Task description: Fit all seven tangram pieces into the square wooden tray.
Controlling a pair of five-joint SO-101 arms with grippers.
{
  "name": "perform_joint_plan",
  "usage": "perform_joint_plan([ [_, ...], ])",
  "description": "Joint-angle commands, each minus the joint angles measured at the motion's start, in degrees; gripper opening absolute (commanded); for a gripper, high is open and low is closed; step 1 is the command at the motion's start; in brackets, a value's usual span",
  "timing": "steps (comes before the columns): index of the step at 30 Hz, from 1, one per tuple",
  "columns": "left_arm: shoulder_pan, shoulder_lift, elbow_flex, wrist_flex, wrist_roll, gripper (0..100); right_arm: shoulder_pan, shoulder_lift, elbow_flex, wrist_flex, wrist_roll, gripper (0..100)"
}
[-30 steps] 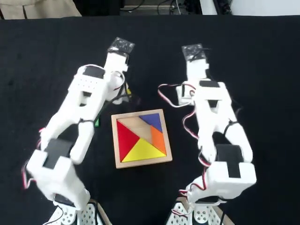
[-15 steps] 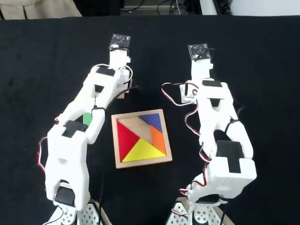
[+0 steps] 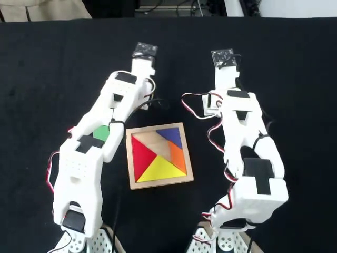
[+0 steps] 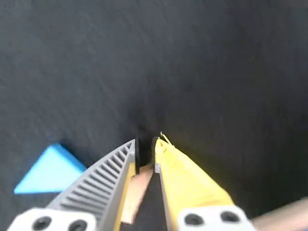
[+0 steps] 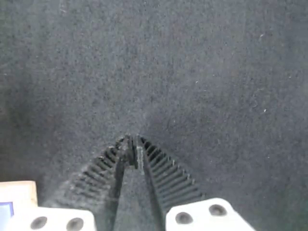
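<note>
Tan and thin, the tangram piece [image 4: 137,192] could be twisting loose or dropping beside the blue triangle [image 4: 48,169], we are judging, since our left claw [image 4: 147,143] is pinching it edge-on, apart from the square wooden tray [image 3: 160,183]. Its jaws are nearly together on it. Our right claw [image 5: 131,144] is pressing shut on nothing above the table [image 3: 295,79].

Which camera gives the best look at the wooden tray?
The high view: the whole square tray lies in plain sight, coloured pieces inside. The right wrist view catches one corner of it. The left wrist view faces black cloth and a light-blue triangle.
</note>
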Motion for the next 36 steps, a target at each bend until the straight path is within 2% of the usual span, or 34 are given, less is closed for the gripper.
perform_joint_plan([
  [1,1.10,-0.79,-3.82,10.37,-5.27,8,0.53,-0.22,-3.38,-1.05,-0.35,1.1],
  [12,-5.32,-1.67,-4.79,27.69,-16.18,8,0.44,-0.13,-3.38,-1.05,-0.26,1.1],
  [15,-7.60,-4.92,-6.02,32.79,-17.05,9,0.44,-0.13,-3.38,-1.05,-0.26,1.1],
  [18,-11.12,-10.81,-6.29,34.46,-16.44,13,0.44,-0.13,-3.38,-1.05,-0.26,1.1],
  [23,-14.02,-18.37,-5.14,32.62,-13.63,20,0.35,0.04,-3.38,-1.05,-0.26,1.1],
  [27,-13.41,-17.49,0.04,26.90,-20.66,28,0.35,0.13,-3.30,-1.05,-0.26,1.1],
  [31,-11.65,-14.15,5.67,18.73,-18.46,29,0.35,0.13,-3.30,-1.05,-0.26,1.1],
  [36,-11.21,-10.99,6.11,13.36,-17.85,29,0.35,0.22,-3.30,-1.05,-0.26,1.1],
])
